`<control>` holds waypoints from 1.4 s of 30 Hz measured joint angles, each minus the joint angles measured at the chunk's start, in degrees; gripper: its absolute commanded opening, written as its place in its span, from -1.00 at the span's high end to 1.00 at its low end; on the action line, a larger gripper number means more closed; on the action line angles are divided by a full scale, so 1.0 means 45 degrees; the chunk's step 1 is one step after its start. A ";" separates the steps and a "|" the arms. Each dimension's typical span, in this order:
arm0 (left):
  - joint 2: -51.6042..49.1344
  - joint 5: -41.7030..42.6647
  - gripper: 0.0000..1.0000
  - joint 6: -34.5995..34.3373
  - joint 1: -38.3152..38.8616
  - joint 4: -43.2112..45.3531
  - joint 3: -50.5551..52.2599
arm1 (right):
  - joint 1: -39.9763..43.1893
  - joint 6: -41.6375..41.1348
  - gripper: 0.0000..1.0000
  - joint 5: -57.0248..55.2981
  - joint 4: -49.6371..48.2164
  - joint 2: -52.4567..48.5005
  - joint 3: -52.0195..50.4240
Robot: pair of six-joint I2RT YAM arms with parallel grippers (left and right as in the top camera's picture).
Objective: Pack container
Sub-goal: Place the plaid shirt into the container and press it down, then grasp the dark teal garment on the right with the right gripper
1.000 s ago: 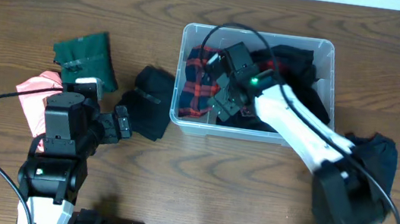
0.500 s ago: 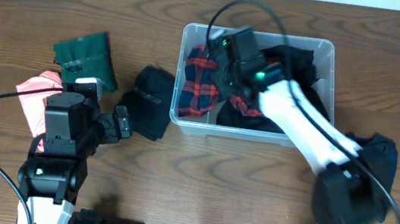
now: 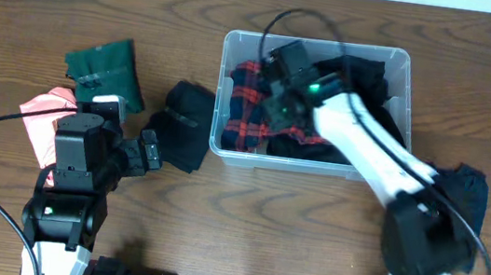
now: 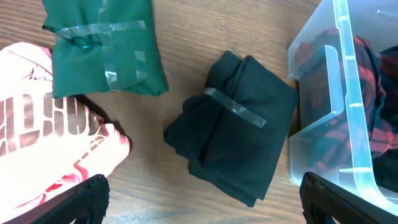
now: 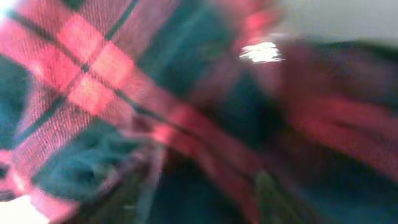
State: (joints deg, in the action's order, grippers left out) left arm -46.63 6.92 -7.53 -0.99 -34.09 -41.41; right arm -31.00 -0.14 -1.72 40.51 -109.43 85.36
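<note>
The clear plastic container (image 3: pixel 369 48) sits on the wooden worktop (image 3: pixel 46 0) toward the far side, right of centre, and already has a red and dark plaid cloth (image 3: pixel 242 111) in its left half and black clothing (image 3: pixel 369 85) on its right. The right end effector (image 3: pixel 278 104) reaches down inside the container over the plaid cloth. Its wrist camera shows only blurred plaid fabric (image 5: pixel 93 81) up close, so I cannot tell how far its fingers are apart or whether they grip anything. The left end effector (image 3: pixel 152 150) hangs well above the worktop just left of the container with its fingers spread wide and nothing between them. Directly ahead of it lies a folded black bundle (image 4: pixel 239 155) bound with clear tape, close beside the container wall (image 4: pixel 348 112). Farther left are a taped green bundle (image 4: pixel 99 50) and a pink and white printed cloth (image 4: pixel 43 130). Another dark cloth (image 3: pixel 466 188) lies on the worktop right of the container.
</note>
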 measured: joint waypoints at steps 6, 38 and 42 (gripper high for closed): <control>0.0000 0.0000 -0.96 0.0000 0.0000 0.0005 0.0000 | 0.3721 -0.1331 -0.82 -0.0685 0.1540 0.4119 0.0413; 0.0000 0.0039 -0.96 0.0000 0.0000 0.0199 0.0000 | 1.6257 0.0452 0.18 0.2875 -0.0981 0.2715 -0.7577; 0.0000 0.0039 -0.96 0.0000 0.0000 0.0199 0.0000 | 1.6262 0.0568 0.85 0.3784 -0.0913 0.2696 -0.7509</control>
State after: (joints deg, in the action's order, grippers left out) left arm -46.63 7.09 -7.53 -0.99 -33.19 -41.41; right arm 42.17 2.42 15.31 36.40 -97.30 51.57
